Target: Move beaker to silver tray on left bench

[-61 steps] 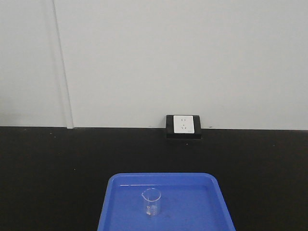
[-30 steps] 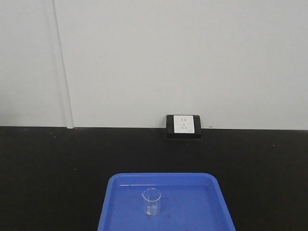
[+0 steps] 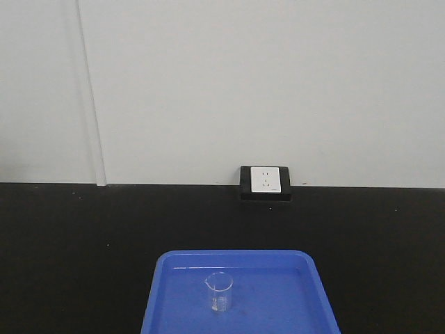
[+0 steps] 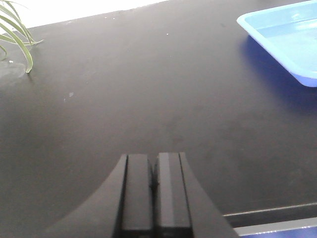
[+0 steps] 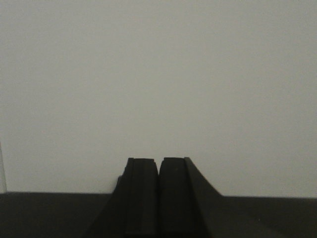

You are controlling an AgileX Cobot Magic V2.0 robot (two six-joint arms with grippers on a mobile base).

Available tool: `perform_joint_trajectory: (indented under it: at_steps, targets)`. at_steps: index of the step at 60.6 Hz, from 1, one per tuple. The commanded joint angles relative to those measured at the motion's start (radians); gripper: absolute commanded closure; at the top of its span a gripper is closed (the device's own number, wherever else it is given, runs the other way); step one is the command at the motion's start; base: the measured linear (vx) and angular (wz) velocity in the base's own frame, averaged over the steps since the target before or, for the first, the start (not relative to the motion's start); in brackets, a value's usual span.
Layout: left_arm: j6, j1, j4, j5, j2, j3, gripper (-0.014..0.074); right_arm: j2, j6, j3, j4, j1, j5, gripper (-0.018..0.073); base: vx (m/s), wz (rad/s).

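A small clear glass beaker (image 3: 219,291) with white marks stands upright in a blue tray (image 3: 316,299) on the black bench, at the bottom centre of the front view. The tray's corner (image 4: 267,30) shows at the top right of the left wrist view. My left gripper (image 4: 153,159) is shut and empty, low over the bare black bench, left of the tray. My right gripper (image 5: 159,162) is shut and empty, pointing at a blank white wall. The silver tray is out of view. Neither gripper shows in the front view.
A black-framed white wall socket (image 3: 265,181) sits at the back of the bench. Green plant leaves (image 4: 17,34) reach in at the far left of the left wrist view. The bench's front edge (image 4: 270,215) runs near my left gripper.
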Motion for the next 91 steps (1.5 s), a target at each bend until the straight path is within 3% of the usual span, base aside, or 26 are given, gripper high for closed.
perform_joint_trajectory:
  at_steps: [1, 16, 24, 33, 46, 53, 61, 76, 91]
  targets:
    - [-0.002, -0.004, -0.002, -0.083, -0.008, 0.020, 0.0595, 0.116, 0.000, -0.090, -0.001, -0.006, -0.065, 0.0570, 0.00, 0.00]
    - [-0.002, -0.004, -0.002, -0.083, -0.008, 0.020, 0.0595, 0.300, 0.004, -0.122, -0.002, -0.006, -0.072, 0.0559, 0.00, 0.00]
    - [-0.002, -0.004, -0.002, -0.083, -0.008, 0.020, 0.0595, 0.352, 0.004, -0.122, -0.005, -0.005, -0.069, 0.0498, 0.00, 0.00]
    - [-0.002, -0.004, -0.002, -0.083, -0.008, 0.020, 0.0595, 0.406, 0.004, -0.122, -0.004, -0.005, -0.074, 0.0335, 0.00, 0.00]
    - [-0.002, -0.004, -0.002, -0.083, -0.008, 0.020, 0.0595, 0.521, 0.004, -0.122, -0.003, -0.005, -0.146, -0.0049, 0.00, 0.00]
    - [-0.002, -0.004, -0.002, -0.083, -0.008, 0.020, 0.0595, 0.571, 0.034, -0.122, -0.005, -0.003, -0.189, -0.0169, 0.00, 0.00]
    - [-0.002, -0.004, -0.002, -0.083, -0.008, 0.020, 0.0595, 0.678, 0.129, -0.126, -0.045, 0.047, -0.319, -0.0162, 0.00, 0.00]
    - [-0.002, -0.004, -0.002, -0.083, -0.008, 0.020, 0.0595, 1.022, 0.224, -0.244, -0.415, 0.230, -0.467, -0.0114, 0.00, 0.00]
    - [-0.002, -0.004, -0.002, -0.083, -0.008, 0.020, 0.0595, 1.206, 0.373, -0.390, -0.431, 0.314, -0.465, -0.0095, 0.00, 0.00]
